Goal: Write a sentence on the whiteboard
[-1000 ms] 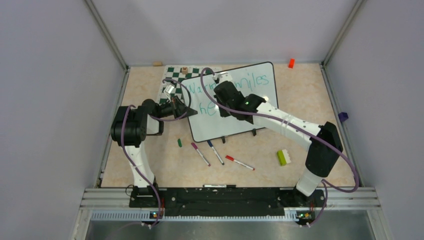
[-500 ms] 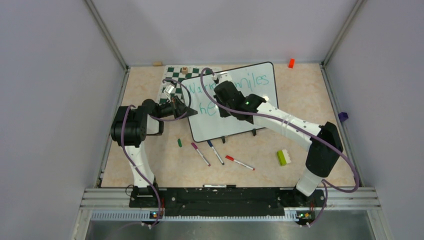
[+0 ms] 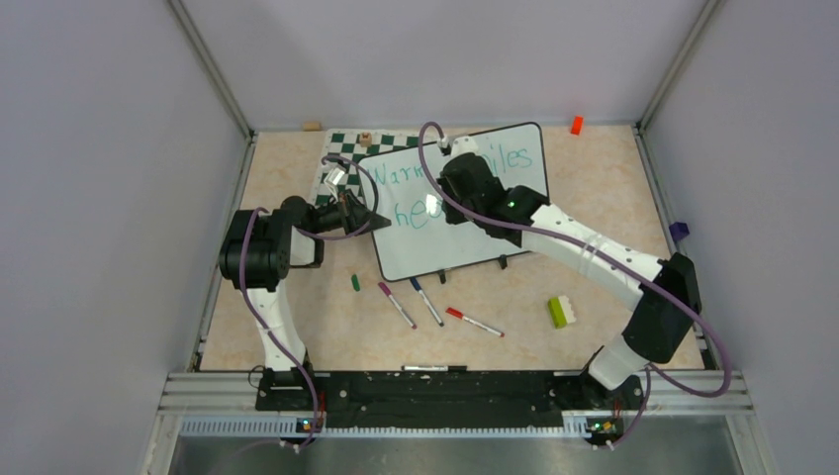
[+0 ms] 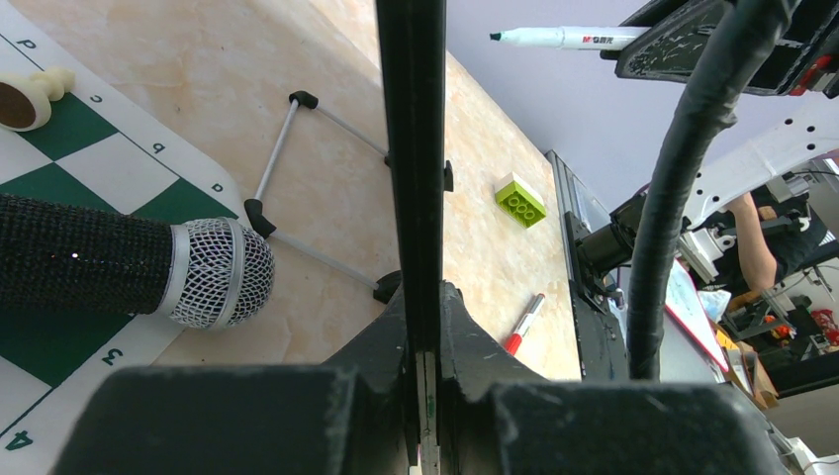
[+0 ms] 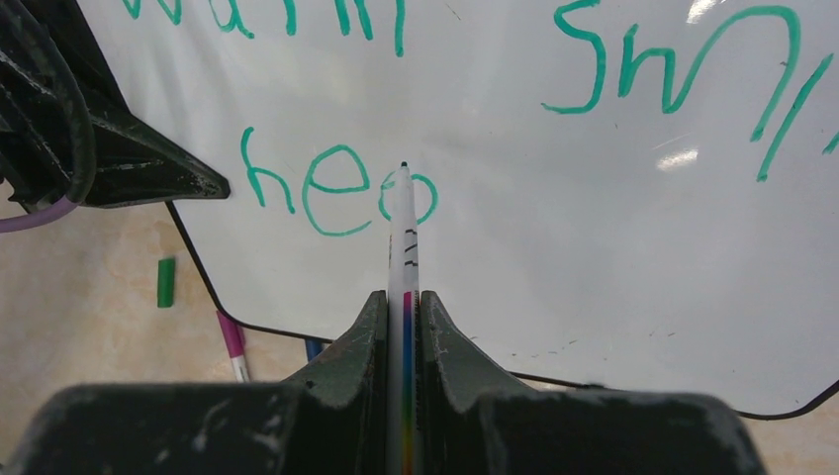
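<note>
The whiteboard [image 3: 465,237] stands tilted on a small stand at the far middle of the table. The sentence [image 3: 414,178] reads "Warm", part of "smiles", and below them "hea" in teal [image 5: 336,188]. My left gripper [image 3: 371,220] is shut on the board's left edge [image 4: 414,148]. My right gripper [image 3: 450,201] is shut on a white marker [image 5: 404,247]. The marker's tip is at the last letter of "hea". In the left wrist view the marker [image 4: 564,38] shows a small gap to the board's face.
A green-and-white chess mat [image 3: 341,148] lies behind the board with a microphone [image 4: 129,272] and a chess piece [image 4: 25,94] on it. Purple [image 3: 396,304], blue [image 3: 426,301] and red [image 3: 474,322] markers, a green cap [image 3: 355,282] and a green brick [image 3: 561,311] lie near.
My right arm has moved right and away with the marker, uncovering "Warm" and the letters "hea". The left arm and the board have not moved.
</note>
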Available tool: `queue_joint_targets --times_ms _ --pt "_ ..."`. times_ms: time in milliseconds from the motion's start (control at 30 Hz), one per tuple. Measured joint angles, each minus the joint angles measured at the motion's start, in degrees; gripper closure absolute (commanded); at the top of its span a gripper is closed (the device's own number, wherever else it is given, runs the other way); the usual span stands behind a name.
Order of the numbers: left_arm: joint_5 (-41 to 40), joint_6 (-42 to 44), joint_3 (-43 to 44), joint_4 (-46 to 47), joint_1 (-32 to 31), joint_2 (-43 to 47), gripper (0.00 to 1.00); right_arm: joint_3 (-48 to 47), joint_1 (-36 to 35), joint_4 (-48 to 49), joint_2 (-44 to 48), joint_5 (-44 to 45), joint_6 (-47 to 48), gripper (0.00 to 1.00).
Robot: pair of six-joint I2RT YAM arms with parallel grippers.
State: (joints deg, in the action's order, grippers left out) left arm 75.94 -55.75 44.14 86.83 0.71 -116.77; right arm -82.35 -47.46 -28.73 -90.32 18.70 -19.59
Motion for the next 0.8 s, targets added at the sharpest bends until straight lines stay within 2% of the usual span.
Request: queue_joint_targets --times_ms 800 --pt "-0.1 -0.1 0.0 -0.3 0.0 0.0 1.00 3.0 0.8 0.2 -2.0 0.2 -0.2 1.00"
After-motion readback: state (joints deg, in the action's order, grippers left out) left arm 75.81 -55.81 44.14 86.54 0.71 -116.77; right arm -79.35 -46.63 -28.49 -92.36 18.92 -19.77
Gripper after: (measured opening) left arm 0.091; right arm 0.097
